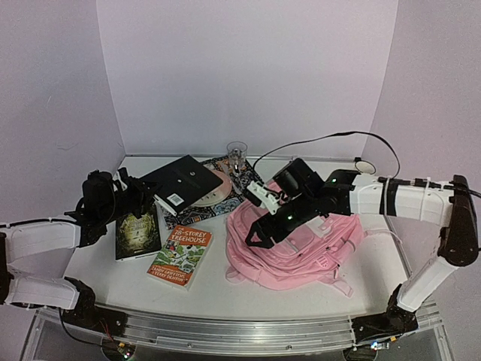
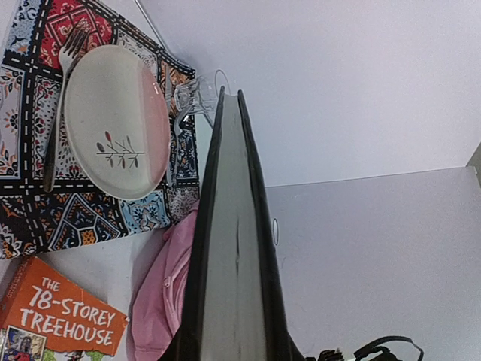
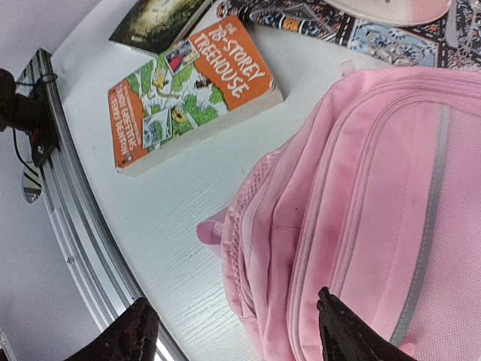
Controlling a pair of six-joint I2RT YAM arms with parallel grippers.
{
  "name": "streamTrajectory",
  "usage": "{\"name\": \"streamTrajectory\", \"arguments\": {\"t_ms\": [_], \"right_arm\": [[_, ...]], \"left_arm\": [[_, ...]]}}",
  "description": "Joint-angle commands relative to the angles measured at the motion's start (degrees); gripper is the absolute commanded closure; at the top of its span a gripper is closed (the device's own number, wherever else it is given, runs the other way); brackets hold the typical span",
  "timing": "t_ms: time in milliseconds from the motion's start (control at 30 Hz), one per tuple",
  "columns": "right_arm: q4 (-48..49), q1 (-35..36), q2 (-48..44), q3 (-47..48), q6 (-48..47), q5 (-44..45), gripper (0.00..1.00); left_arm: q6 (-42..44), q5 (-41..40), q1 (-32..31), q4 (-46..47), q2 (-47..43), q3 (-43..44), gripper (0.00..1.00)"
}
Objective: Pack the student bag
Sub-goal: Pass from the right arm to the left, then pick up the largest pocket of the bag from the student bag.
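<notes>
One student bag (image 3: 376, 188) beneath right gripper (image 3: 237, 335)

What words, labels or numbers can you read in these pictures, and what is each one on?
"THE 78-STOREY TREEHOUSE": on the cover of the orange book.
Author line on the same cover: too blurred to read with confidence.
Cover title of the dark book: too blurred to read.
The white sticker on the black book: too small to read.
On the student bag: no readable text.
</notes>
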Motion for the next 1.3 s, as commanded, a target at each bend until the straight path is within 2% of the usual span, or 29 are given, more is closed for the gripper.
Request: {"name": "streamTrajectory", "arguments": {"t_ms": [0, 167, 567, 700, 800, 867, 1033, 1267], "right_arm": [[-6.96, 3.35, 4.34, 5.99, -3.03, 5.54, 0.30], [-8.07, 4.83, 10.00, 10.22, -3.15, 7.92, 0.35], [-8.82, 4.96, 18.07, 13.35, -4.03, 12.09, 0.57], [-9.51, 5.01, 19.09, 13.61, -4.36, 14.61, 0.69], [-10.89, 5.00, 18.52, 14.35, -4.46, 16.83, 0.86], [-11.82, 4.97, 17.03, 15.00, -4.53, 17.65, 0.94], [-15.17, 5.02, 12.97, 17.16, -4.71, 20.34, 1.00], [-19.64, 5.01, 10.14, 20.60, -4.79, 26.51, 1.00]], "left_arm": [[1.73, 6.00, 2.38, 4.55, -2.98, 0.31, 1.00], [2.50, 7.95, 3.87, 3.64, -3.53, -0.28, 1.00], [4.19, 11.14, 4.93, 2.39, -2.95, 0.15, 1.00], [4.67, 12.24, 5.04, 2.23, -2.65, 0.51, 1.00], [5.09, 13.22, 5.20, 2.02, -2.40, 0.83, 1.00], [5.16, 14.30, 5.19, 1.91, -2.09, 0.94, 1.00], [5.08, 17.29, 5.23, 1.61, -2.45, 0.59, 1.00], [2.90, 21.60, 5.13, 1.34, -4.11, -1.48, 1.00]]}}
